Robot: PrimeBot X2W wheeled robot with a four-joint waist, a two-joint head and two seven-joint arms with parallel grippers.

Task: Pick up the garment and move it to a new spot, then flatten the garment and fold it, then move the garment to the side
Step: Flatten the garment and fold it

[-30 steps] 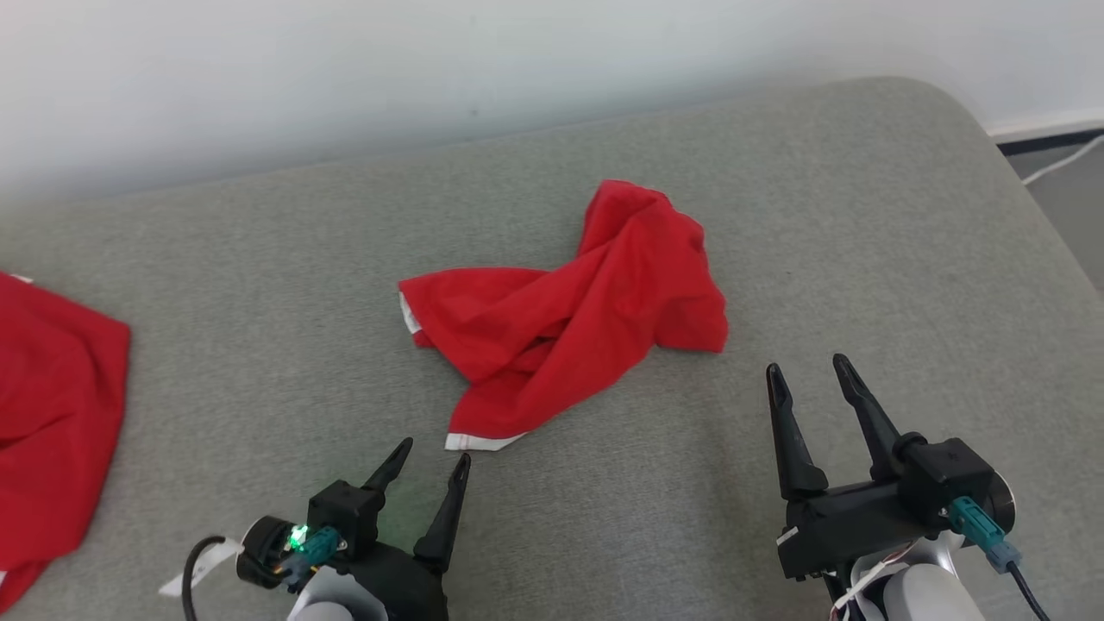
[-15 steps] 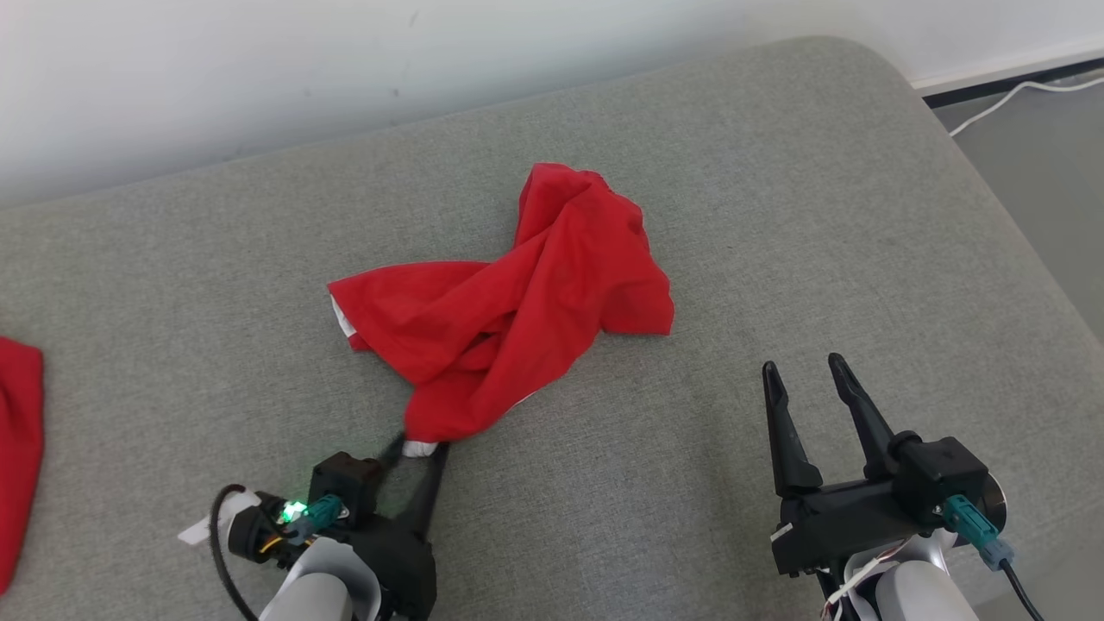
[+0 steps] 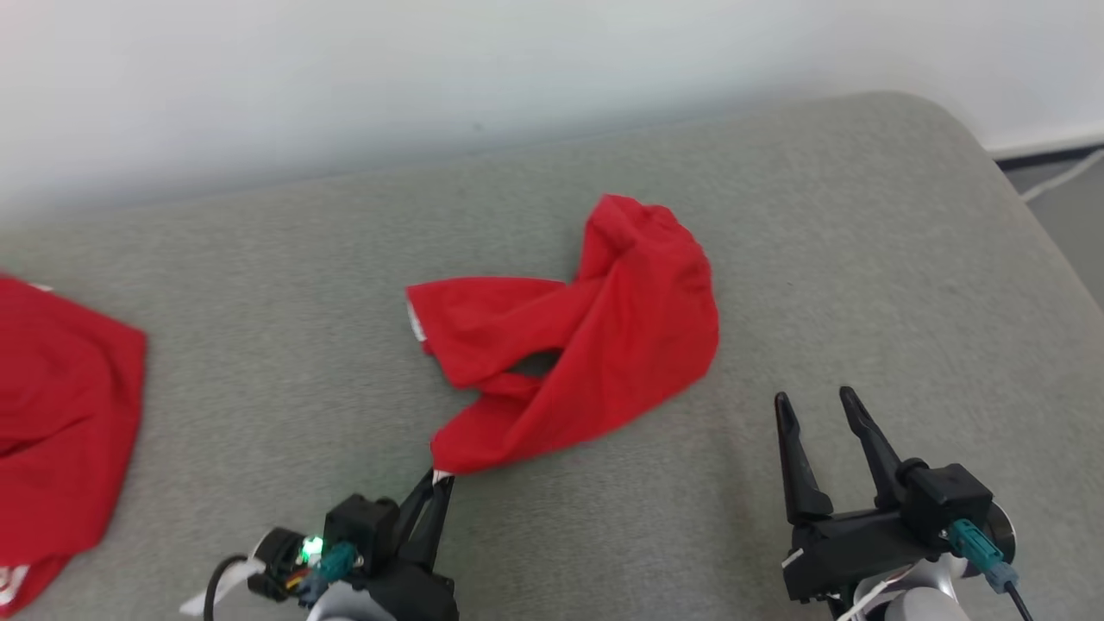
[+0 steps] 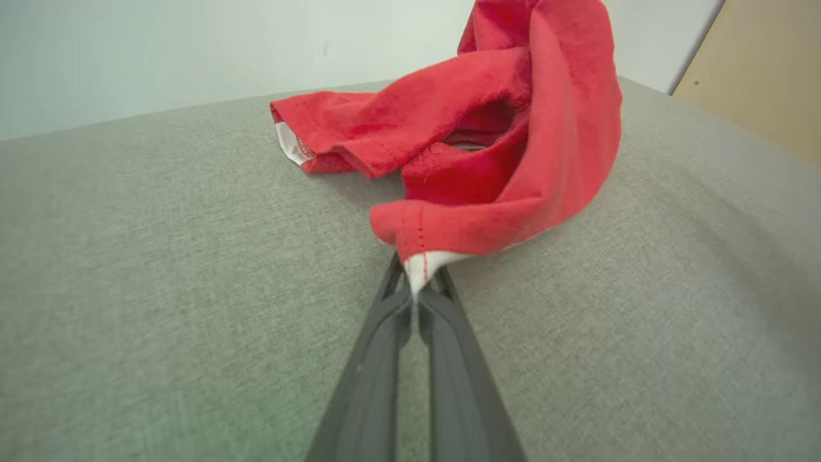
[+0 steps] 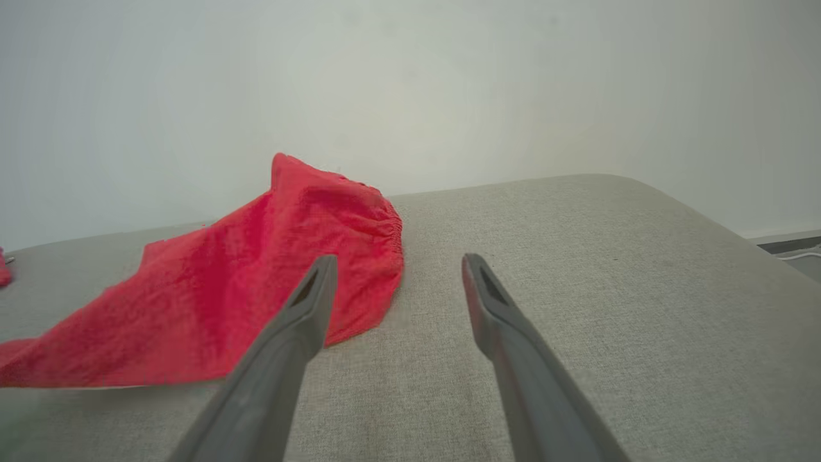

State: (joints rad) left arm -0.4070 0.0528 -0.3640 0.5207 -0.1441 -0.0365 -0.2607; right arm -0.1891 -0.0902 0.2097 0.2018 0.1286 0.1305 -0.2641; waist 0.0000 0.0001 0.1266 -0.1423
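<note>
Two long dark fingers (image 4: 378, 359) of the left gripper (image 3: 438, 483) are now shut tight on the small white corner (image 4: 423, 264) of the crumpled red cloth garment (image 3: 595, 345). A second ago these jaws stood wide open, a little short of that corner, and held nothing. So the grab has only just been made.

The garment lies near the middle of the soft grey padded table (image 3: 259, 302), a bit to the right. Its near end is now pulled out into a point toward the left gripper. A small gap has opened between the folds, and the grey shows through it. The far part is bunched up in a heap on the table.

The right gripper (image 3: 815, 401) has not changed. Its jaws are wide open with nothing in them. It waits near the right edge of the garment but does not touch it.

A second red cloth (image 3: 60, 414) lies at the far left of the table, well apart from all this.

I think the first step, picking the garment up, has started. Moving, flattening and folding are all not yet done. Only a thin bit of cloth is held, so it could slip out. A slow lift looks like the safe way to go.
</note>
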